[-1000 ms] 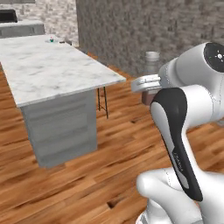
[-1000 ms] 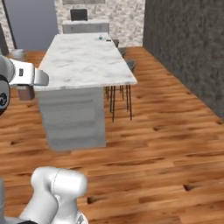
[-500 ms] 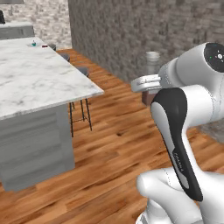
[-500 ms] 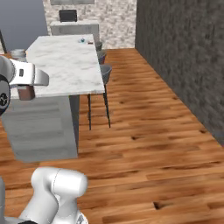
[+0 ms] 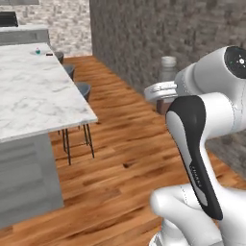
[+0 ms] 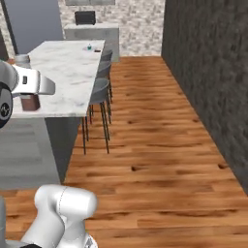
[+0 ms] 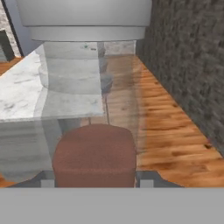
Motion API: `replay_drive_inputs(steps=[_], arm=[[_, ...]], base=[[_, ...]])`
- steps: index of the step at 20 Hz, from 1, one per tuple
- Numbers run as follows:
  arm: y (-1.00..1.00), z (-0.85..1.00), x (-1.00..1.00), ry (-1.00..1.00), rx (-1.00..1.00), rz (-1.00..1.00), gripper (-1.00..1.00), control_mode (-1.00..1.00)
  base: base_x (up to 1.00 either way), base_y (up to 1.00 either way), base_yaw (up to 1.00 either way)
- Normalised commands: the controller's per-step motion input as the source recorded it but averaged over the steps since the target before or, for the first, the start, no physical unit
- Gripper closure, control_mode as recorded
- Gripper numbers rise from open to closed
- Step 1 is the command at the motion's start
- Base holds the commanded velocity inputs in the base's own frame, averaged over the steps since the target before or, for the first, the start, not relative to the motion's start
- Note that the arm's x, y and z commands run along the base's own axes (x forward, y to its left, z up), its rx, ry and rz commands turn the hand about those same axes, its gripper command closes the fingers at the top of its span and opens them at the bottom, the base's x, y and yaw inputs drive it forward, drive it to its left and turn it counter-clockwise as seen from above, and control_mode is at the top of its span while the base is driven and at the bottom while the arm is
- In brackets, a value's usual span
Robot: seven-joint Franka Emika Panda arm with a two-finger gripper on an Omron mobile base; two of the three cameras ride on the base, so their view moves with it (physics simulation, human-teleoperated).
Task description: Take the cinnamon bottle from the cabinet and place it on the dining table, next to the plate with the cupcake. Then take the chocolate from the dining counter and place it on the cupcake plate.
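the dining table stretched away on the left, with stools tucked along its near side, and the base had driven closer to it than a second before. the cinnamon bottle stood upright between the gripper's fingers, clamped around its middle, reddish-brown powder filling only its lower part under the grey cap. far down the table sat the cupcake.

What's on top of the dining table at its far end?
On the dining table, far end: the tiny cupcake beside a small dark piece. Its plate is too small to distinguish.
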Motion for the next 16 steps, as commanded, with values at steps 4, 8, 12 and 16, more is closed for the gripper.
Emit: replay_drive_inputs(steps=[4,8,12,16], arm=[[0.00,0.00,0.00,0.00,0.00,0.00,1.00,1.00],[0.00,0.00,0.00,0.00,0.00,0.00,1.00,1.00],[0.00,0.00,0.00,0.00,0.00,0.00,1.00,1.00],[0.00,0.00,0.00,0.00,0.00,0.00,1.00,1.00]], base=[[1.00,-0.87,0.34],[1.00,-0.84,0.36],[0.94,-0.85,0.37],[0.91,-0.79,0.41]])
